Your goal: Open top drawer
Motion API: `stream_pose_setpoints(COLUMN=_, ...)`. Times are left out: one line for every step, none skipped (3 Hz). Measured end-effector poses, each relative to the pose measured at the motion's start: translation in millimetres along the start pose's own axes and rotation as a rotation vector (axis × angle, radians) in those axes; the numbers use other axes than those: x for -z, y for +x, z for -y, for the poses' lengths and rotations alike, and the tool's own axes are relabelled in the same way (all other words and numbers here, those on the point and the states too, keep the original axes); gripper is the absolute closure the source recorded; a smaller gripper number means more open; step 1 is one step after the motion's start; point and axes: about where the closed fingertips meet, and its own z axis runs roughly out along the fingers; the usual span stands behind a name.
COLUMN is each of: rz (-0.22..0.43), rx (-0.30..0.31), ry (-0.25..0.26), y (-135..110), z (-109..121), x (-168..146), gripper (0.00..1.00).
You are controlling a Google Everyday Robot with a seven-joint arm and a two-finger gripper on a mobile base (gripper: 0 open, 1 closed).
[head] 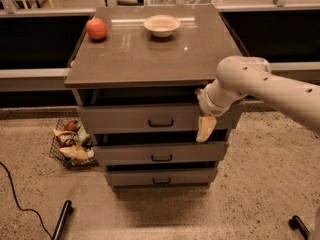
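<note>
The top drawer (135,118) is the widest grey front of the cabinet, directly under the brown top, with a small dark pull handle (161,122) at its centre. A dark gap shows above its front. Below it are the middle drawer (130,154) and the bottom drawer (132,177), each with its own handle. My white arm (260,86) reaches in from the right. My gripper (205,128) hangs down in front of the top drawer's right end, to the right of the handle and at its lower edge.
A red apple (96,28) and a white bowl (161,25) sit on the cabinet top (150,59). A wire basket of snack packets (70,143) stands on the floor at the left. A black cable (12,196) and a dark bar (60,223) lie at the bottom left.
</note>
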Motion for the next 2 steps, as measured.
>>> stream_pose_setpoints(rz=0.006, rx=0.008, ry=-0.032, y=-2.3, z=9.2, x=-24.9, gripper=0.0)
stream_pose_setpoints(rz=0.022, rx=0.015, ry=-0.07, y=-4.7, z=12.2, x=-45.2, gripper=0.0)
